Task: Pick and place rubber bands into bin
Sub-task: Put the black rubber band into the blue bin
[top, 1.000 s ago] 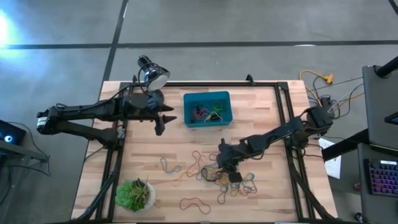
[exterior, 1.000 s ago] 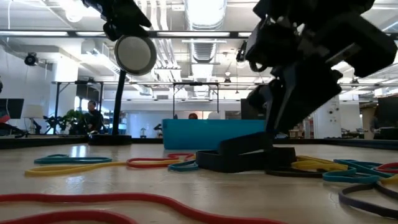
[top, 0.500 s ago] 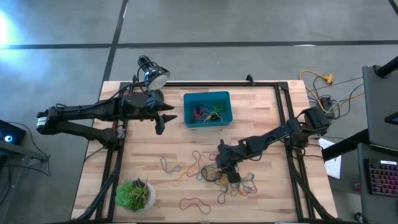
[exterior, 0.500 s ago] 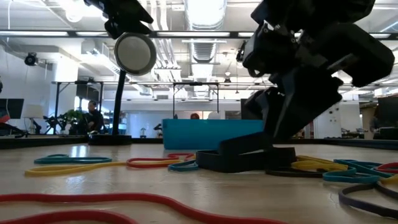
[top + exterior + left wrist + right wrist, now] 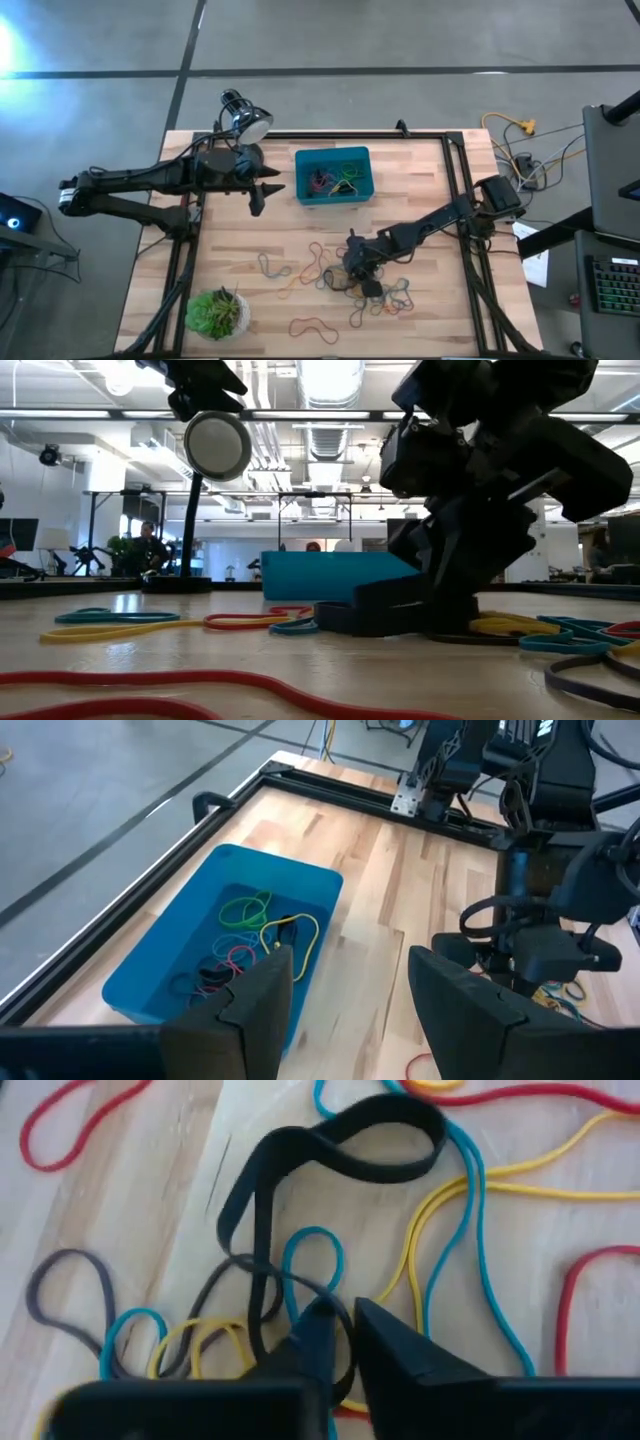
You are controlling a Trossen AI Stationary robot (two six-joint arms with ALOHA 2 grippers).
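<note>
The right gripper (image 5: 352,268) is down on the wooden table (image 5: 420,180), in the tangle of loose rubber bands (image 5: 330,270) at about 6 o'clock from the teal bin (image 5: 332,175). In the right wrist view its 2 fingers (image 5: 320,1330) stand nearly closed, with only a thin gap, pinching strands of a wide black rubber band (image 5: 330,1140) and a blue loop (image 5: 310,1250) where they cross; yellow and red bands lie around them. In the low view the gripper body sits over a black band (image 5: 380,615) flat on the wood.

The bin rests near the table's 12 o'clock edge and already holds several bands, green, yellow, red and black (image 5: 250,935).

The left gripper (image 5: 262,190) hangs at 9 o'clock of the bin, fingers about half open and empty. A desk lamp (image 5: 245,115) stands at 10 o'clock, a potted plant (image 5: 215,312) at 7 o'clock.
</note>
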